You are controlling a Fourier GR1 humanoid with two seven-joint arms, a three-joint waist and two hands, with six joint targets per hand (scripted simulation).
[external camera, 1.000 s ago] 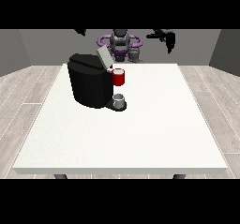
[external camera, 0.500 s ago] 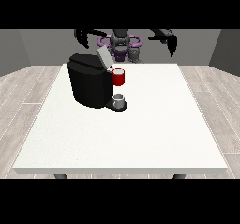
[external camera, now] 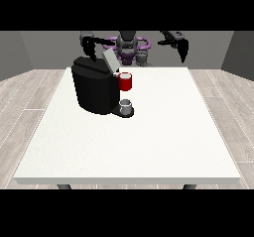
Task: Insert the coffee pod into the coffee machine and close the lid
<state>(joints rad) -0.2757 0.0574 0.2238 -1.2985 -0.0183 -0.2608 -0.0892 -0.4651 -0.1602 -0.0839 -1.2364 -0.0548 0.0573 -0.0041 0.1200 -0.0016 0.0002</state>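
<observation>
The black coffee machine [external camera: 94, 89] stands on the left half of the white table [external camera: 163, 132]. Its grey lid [external camera: 110, 61] is tilted up and open. A red pod holder [external camera: 125, 81] sticks out at the machine's front, and a small grey cup sits on the base below it. The hand at the view's left [external camera: 90, 47] hangs just above the machine's back top edge, fingers pointing down, holding nothing. The hand at the view's right [external camera: 181, 46] is raised over the table's far edge, well away from the machine, fingers drooping and empty.
The robot's torso [external camera: 130, 47] stands behind the table's far edge. Bare table top stretches in front of and to the right of the machine. Wooden floor surrounds the table.
Both hands have come down and forward from beside the robot's shoulders. The one at the view's left now hovers close to the machine's top. Machine, lid and cup have not moved.
</observation>
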